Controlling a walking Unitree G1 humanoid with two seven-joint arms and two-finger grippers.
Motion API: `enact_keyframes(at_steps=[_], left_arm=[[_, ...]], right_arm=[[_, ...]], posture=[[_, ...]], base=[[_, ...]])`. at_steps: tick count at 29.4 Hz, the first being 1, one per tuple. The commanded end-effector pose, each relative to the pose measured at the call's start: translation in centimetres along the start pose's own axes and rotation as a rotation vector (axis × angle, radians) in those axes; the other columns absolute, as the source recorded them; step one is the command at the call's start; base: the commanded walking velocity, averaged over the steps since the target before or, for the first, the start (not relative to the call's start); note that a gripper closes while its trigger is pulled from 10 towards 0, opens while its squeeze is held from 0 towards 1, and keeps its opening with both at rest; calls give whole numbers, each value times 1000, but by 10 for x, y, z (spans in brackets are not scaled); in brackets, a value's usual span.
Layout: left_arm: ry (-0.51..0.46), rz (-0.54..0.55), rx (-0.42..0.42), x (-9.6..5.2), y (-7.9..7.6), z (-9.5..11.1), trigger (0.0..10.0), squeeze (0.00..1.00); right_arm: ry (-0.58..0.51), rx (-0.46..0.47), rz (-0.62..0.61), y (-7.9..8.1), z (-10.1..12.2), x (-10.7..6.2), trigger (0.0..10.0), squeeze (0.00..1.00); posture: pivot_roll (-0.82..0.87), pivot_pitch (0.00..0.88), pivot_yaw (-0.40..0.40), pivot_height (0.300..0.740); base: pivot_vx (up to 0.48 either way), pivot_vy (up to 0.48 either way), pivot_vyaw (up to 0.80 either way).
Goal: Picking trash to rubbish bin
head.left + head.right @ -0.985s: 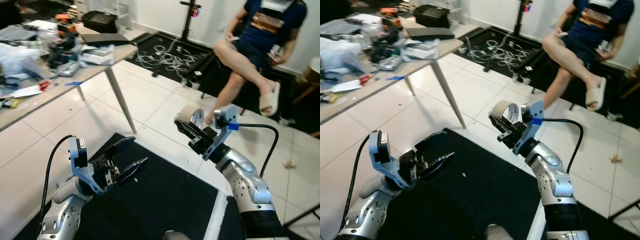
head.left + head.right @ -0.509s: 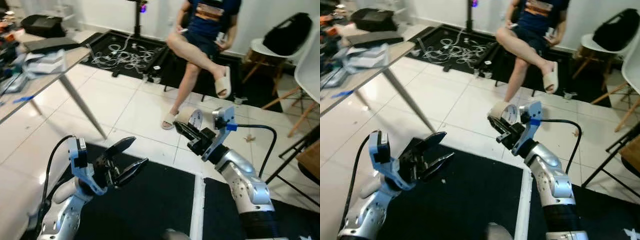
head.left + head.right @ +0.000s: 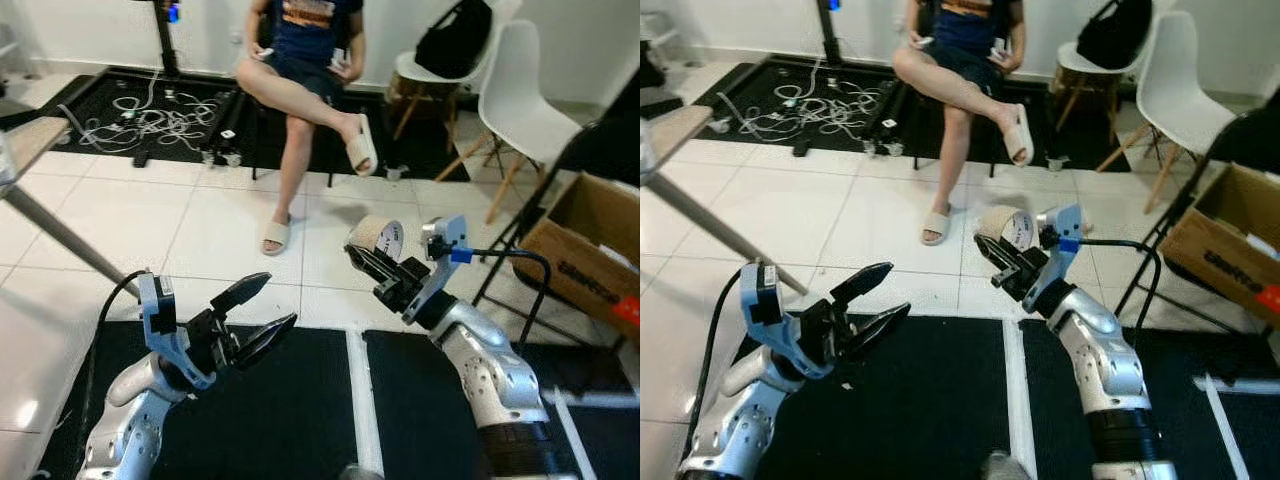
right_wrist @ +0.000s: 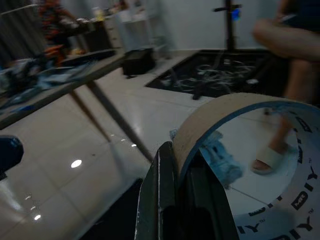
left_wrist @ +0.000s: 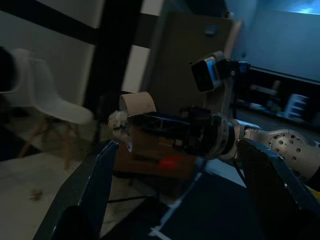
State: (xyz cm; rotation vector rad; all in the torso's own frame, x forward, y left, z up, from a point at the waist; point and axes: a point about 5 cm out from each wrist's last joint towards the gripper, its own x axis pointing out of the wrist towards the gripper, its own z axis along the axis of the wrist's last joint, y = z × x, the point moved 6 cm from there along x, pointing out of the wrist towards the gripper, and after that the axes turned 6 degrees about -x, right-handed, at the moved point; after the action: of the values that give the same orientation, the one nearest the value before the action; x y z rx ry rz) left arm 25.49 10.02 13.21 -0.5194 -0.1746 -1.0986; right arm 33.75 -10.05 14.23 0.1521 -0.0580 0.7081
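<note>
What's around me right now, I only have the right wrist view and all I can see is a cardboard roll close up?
Observer: The right gripper is shut on that tape roll, held up over white tiled floor.
Operator: Where's my left arm?
Observer: The left gripper is open and holds nothing, raised over a black mat.
Operator: Any box or container nearby?
Observer: A cardboard box stands on a black chair to your right, beside a white chair.
Operator: Anyone in the way?
Observer: A person sits ahead with legs crossed; one sandalled foot rests on the tiles just left of the roll.
</note>
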Motion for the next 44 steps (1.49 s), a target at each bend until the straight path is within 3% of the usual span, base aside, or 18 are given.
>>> enact_keyframes(at_steps=[1,20,21,22,23,24,25,39,44], left_arm=[[19,16,0,1,2,-3,10000,0],[21,30,-7,4,4,-2,10000,0],[21,31,-6,4,4,-2,10000,0],[22,32,-6,4,4,-2,10000,0],[22,32,-6,4,4,-2,10000,0],[22,32,-6,4,4,-2,10000,0],[21,33,-6,4,4,-1,10000,0],[22,37,-10,4,4,-1,10000,0],[18,41,-16,4,7,0,10000,0]], right_arm=[[8,4,-13,-4,-2,-3,10000,0],[9,7,-7,-3,-3,-3,10000,0],[8,8,-5,-3,-3,-3,2353,0],[5,11,0,-1,-3,-3,0,0],[5,11,0,-1,-3,-3,0,0],[4,11,-1,-1,-3,-3,9647,0],[3,11,-2,-1,-3,-3,10000,0],[-5,20,-8,-2,-2,-3,10000,0],[-19,15,-13,-3,1,-3,10000,0]], posture=[[4,0,-16,740],[5,0,-15,740],[7,0,-16,740],[7,0,-16,740],[7,0,-16,740],[7,0,-16,740],[7,0,-16,740],[7,0,-16,740],[7,0,-12,740]], base=[[0,0,-788],[0,0,-788],[0,0,-788],[0,0,-788],[0,0,-788],[0,0,-788],[0,0,-788],[0,0,-781],[51,0,0]])
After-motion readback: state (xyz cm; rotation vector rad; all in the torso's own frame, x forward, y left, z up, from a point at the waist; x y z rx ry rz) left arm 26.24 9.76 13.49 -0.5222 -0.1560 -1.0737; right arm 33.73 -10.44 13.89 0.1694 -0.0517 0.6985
